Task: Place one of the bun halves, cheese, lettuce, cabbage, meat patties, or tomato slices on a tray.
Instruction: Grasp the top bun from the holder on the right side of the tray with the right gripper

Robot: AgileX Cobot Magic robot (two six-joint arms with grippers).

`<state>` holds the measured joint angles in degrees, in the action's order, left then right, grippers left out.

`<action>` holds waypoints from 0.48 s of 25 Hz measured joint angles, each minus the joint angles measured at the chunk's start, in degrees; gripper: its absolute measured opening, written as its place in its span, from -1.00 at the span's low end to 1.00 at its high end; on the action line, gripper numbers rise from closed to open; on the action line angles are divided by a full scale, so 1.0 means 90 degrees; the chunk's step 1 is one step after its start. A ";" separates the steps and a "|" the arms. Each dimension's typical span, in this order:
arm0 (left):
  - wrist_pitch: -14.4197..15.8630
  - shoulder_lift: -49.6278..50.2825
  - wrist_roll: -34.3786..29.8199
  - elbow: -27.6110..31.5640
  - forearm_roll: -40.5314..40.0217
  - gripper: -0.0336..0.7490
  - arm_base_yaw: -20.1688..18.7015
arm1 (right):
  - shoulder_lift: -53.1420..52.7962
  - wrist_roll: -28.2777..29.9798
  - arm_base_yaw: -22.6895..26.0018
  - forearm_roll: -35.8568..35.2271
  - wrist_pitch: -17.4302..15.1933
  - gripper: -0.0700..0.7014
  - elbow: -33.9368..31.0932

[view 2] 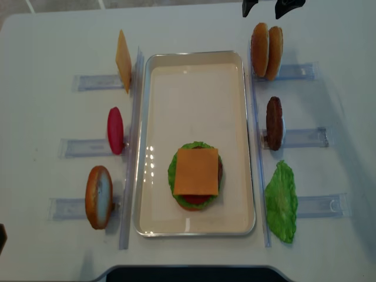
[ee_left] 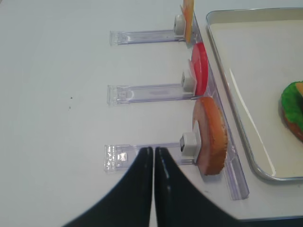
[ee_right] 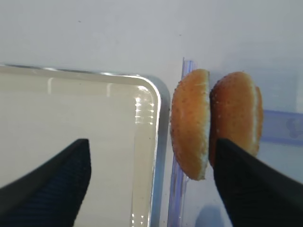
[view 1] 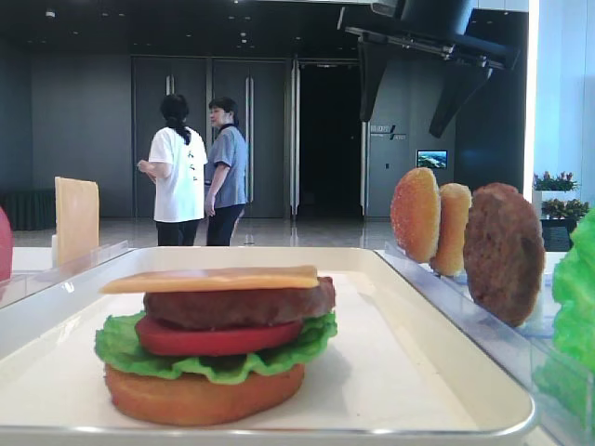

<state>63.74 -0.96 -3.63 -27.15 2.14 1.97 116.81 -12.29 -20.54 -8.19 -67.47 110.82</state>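
On the white tray (view 2: 247, 117) the stack reaches bottom bun, lettuce, tomato, patty, cheese slice (view 2: 197, 171); only a seeded bun top (ee_right: 190, 124) is missing. Both stand racked just right of the tray, under the right gripper (ee_right: 151, 182), spread wide and empty.
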 joint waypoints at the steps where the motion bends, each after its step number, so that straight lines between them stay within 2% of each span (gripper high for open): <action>1: 0.0000 0.0000 0.0000 0.0000 0.0000 -0.92 0.0000 | 0.0045 -0.0014 -0.0006 0.0000 0.0051 0.58 0.0000; 6: 0.0000 0.0000 0.0000 0.0000 0.0000 -0.92 0.0000 | 0.0260 -0.0026 -0.0020 0.0274 0.0210 0.58 0.0000; 12: 0.0000 0.0000 0.0000 0.0000 0.0000 -0.92 0.0000 | 0.0342 -0.0038 -0.0020 0.0489 0.0235 0.58 0.0000</action>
<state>63.74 -0.96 -3.63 -27.15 2.14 1.97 119.88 -12.63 -20.72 -3.79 -65.36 110.82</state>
